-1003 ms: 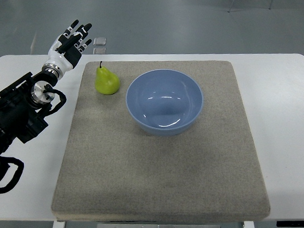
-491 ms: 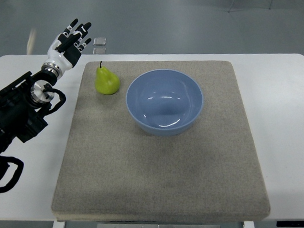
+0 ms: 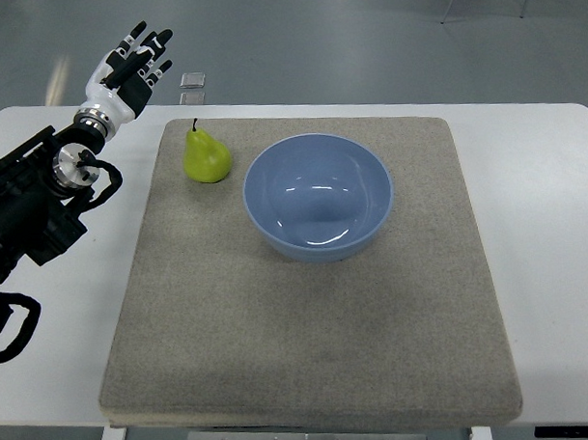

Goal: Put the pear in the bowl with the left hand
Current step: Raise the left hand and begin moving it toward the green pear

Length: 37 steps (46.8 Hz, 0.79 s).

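A green pear [image 3: 206, 156] with a dark stem stands upright on the grey mat [image 3: 307, 306], just left of the light blue bowl [image 3: 318, 195], which holds nothing. My left hand [image 3: 132, 66] hovers past the table's far left edge, up and to the left of the pear and well apart from it. Its black-and-white fingers [image 3: 149, 48] are spread and hold nothing. The dark left arm [image 3: 33, 205] reaches in from the left edge. No right arm shows.
The mat lies on a white table [image 3: 50, 142]. Two small clear squares [image 3: 193, 81] sit on the floor beyond the table's far edge, right of the hand.
My left hand has risen and shifted slightly up and to the left, away from the pear. Pear and bowl have not moved.
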Tool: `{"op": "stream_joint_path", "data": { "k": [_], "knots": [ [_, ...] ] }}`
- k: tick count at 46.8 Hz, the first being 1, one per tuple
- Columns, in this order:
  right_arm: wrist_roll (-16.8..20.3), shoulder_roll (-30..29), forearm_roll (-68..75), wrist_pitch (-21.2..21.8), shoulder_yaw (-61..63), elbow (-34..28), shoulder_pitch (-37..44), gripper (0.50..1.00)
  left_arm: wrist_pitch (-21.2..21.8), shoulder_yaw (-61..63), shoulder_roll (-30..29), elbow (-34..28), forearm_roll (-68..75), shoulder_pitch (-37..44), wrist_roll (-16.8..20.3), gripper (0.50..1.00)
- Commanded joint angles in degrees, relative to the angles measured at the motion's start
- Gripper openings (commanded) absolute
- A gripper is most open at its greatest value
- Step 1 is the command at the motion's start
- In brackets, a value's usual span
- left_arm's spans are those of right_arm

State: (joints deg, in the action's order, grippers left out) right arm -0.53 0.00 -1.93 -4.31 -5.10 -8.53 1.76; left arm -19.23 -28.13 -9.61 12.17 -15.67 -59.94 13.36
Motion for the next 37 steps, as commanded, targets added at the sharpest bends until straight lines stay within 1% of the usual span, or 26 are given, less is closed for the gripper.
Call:
{"op": "stream_joint_path", "data": {
  "k": [1,17,25,31,37],
  "knots": [
    [0.0,0.0,0.0,0.0,0.0,0.0,0.0,0.924,-0.1,0.01,-0.67,0.14,-0.15,0.09,0.0,0.994],
    [0.0,0.0,0.0,0.0,0.0,0.0,0.0,0.924,0.07,1.06,-1.64,0.49,1.43,0.0,-0.35,0.994],
    [0.0,0.0,0.0,0.0,0.0,0.0,0.0,0.926,0.34,1.33,-4.28,3.92,10.56,-0.17,-0.27,0.994],
    [0.0,0.0,0.0,0.0,0.0,0.0,0.0,0.926,0.25,1.5,-5.68,6.11,12.95,-0.35,-0.27,0.994],
    [0.0,0.0,0.0,0.0,0.0,0.0,0.0,0.926,0.16,3.52,-10.6,10.77,15.75,-1.58,-0.44,0.992]
  ]
}}
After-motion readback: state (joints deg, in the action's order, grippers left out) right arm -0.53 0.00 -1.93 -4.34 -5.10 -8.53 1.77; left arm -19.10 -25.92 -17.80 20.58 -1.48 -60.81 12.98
